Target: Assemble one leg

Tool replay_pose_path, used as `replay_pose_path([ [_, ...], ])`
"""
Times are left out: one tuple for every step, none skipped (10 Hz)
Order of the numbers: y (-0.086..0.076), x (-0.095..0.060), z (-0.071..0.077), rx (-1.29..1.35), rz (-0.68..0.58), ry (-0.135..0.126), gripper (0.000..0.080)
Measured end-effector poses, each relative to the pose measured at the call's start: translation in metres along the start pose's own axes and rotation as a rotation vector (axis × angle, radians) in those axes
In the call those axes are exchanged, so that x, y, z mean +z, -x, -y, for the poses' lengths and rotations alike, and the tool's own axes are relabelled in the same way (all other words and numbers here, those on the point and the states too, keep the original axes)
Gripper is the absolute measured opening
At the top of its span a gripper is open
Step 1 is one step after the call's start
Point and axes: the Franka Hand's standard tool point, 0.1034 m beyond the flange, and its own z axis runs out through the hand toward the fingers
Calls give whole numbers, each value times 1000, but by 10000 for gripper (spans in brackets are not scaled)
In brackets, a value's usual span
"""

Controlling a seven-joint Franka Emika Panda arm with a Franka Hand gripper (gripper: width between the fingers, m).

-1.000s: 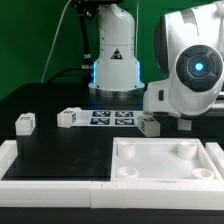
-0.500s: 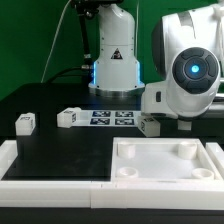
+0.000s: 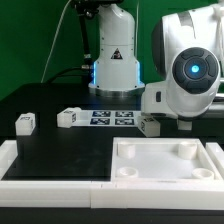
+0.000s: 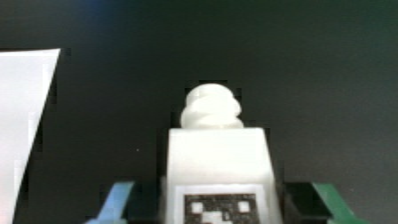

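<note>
In the wrist view a white leg (image 4: 221, 150) with a rounded screw tip and a black-and-white tag lies on the black table between my gripper's (image 4: 222, 208) two fingers. The fingers (image 4: 125, 202) stand on either side of it, and the gripper is closed on the leg. In the exterior view the arm's wrist (image 3: 190, 75) hangs low at the right and hides the fingers. A leg (image 3: 148, 125) lies on the table just beside it. Two more legs (image 3: 25, 122) (image 3: 68, 117) lie toward the exterior view's left.
The white square tabletop with round corner sockets (image 3: 165, 175) lies at the front right. The marker board (image 3: 112, 118) lies at the back middle. A white raised rim (image 3: 40, 170) borders the black table at the front left. A white edge (image 4: 22, 110) shows in the wrist view.
The arm's wrist has hardly moved over the last second. The legs and the tabletop have not moved.
</note>
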Motion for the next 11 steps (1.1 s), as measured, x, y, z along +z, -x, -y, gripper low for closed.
replay_pose_path([
  [0,0,0,0,0,0,286],
  [5,-5,-1,-16,16,-1,286],
  [16,-22,-2,-32,31,-6,287],
  [30,-38,-2,-35,41,-7,287],
  [43,-50,-2,-37,48,-6,287],
  [57,-63,-2,-40,56,-3,288],
  [68,-75,-1,-47,62,-1,288],
  [56,-73,1,-46,-4,-7,288],
  [57,-71,0,-45,-11,-6,288],
  [43,-80,5,-48,-171,-20,288],
  [44,-84,5,-51,-326,-22,288],
])
